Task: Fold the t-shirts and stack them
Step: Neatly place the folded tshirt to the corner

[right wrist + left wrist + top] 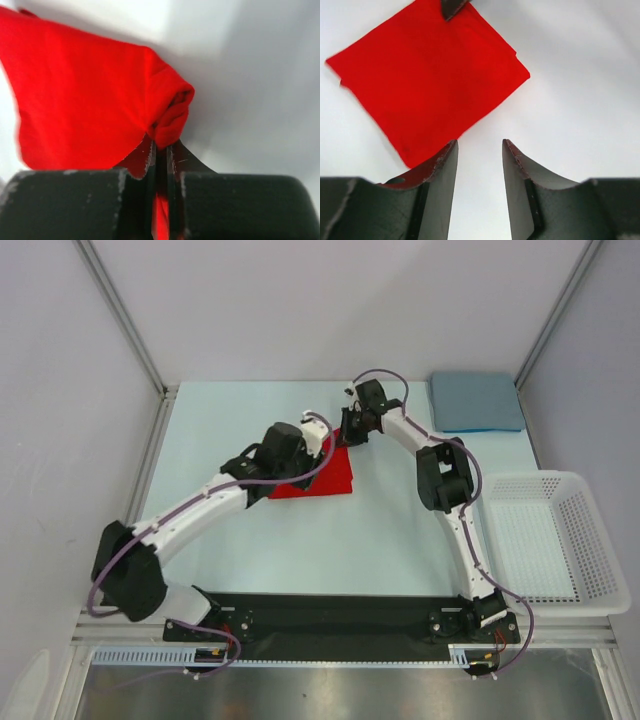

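right end effector (160, 148) clamps red t-shirt (85, 100), wrist-view only | left end effector (479, 145) parted

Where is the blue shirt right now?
In the top view the folded blue shirt lies at the far right of the table, beyond the white basket and right of the red shirt.

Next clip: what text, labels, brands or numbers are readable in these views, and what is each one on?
None readable.
The red t-shirt, blue t-shirt and white basket show no writing in any view.
Tiny coloured specks on the arm bases are too small to read.
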{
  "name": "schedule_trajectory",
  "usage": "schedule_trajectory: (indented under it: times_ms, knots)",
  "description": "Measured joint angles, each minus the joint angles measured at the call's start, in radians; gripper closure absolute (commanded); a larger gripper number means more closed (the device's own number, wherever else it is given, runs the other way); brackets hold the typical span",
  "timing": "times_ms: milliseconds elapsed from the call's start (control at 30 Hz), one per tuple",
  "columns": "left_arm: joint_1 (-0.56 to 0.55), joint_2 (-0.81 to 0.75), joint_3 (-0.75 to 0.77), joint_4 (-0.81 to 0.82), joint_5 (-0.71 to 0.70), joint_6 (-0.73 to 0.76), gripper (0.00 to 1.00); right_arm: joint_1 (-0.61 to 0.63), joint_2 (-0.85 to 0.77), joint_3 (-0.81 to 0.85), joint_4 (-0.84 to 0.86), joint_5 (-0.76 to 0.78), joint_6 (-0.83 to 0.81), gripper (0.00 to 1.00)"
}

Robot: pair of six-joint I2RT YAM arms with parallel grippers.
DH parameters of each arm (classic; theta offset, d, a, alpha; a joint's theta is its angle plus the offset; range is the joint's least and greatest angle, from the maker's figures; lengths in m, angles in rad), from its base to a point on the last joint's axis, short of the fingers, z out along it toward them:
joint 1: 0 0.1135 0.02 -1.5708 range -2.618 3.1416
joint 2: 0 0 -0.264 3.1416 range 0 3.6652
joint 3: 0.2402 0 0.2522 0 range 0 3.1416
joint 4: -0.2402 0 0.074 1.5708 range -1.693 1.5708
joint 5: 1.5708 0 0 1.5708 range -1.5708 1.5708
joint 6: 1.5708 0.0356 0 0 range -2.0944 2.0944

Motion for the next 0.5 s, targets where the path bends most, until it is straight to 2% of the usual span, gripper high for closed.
schedule_trajectory:
  times_ms: [300,500]
  knots:
    - [0.016,-0.393,-0.256,0.003,0.132,-0.234,0.57,-0.016,-0.098,0.016,-0.218,0.276,-0.349,1.0]
    - [0.016,-0.546,-0.356,-0.071,0.174,-0.26,0.57,-0.06,-0.102,0.212,-0.407,0.426,-0.521,1.0]
